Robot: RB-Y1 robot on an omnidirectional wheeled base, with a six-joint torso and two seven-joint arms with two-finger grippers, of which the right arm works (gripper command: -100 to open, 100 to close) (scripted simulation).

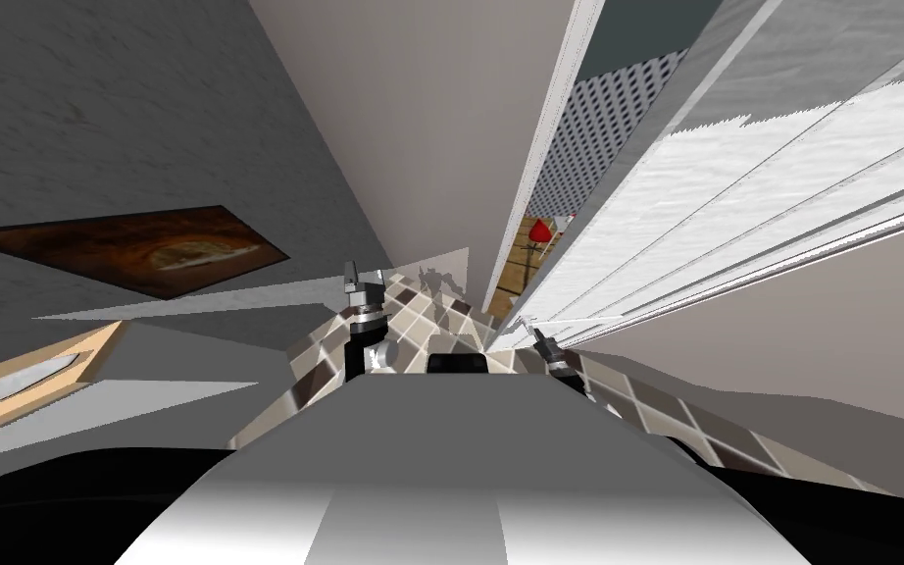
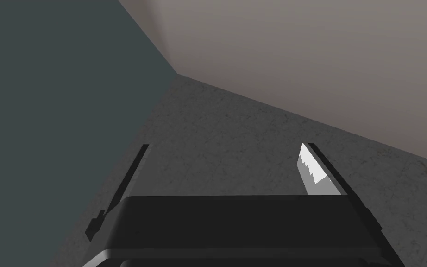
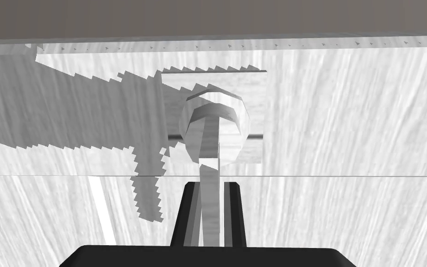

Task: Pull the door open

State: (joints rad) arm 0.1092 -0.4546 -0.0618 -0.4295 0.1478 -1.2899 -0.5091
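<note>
**Right jaws clamped on lever handle; door stands slightly off its frame**

The door (image 3: 347,139) is a white, grained panel on the robot's right. Its lever handle (image 3: 209,139) springs from a round boss on a square plate (image 3: 254,92), which sits close to the door's free edge. The right jaws are closed on the lever's shaft and press both of its sides, well out from the boss. Judged from this hold, the grip is placed where a pull acts far from the hinges and has leverage to turn the lever.

In the head view the right arm (image 1: 563,365) reaches to that same free edge. A narrow gap separates the edge from the white door frame (image 1: 553,147). Through it a wooden floor and a small red object (image 1: 539,231) are visible. The door therefore appears partly open already, with most of the swing still to be made. The tiled floor (image 1: 421,304) lies ahead.

The left arm (image 1: 367,333) is raised on the other side, away from the door. The left jaws stand wide apart and hold nothing, evidently kept out of the door's path.
</note>
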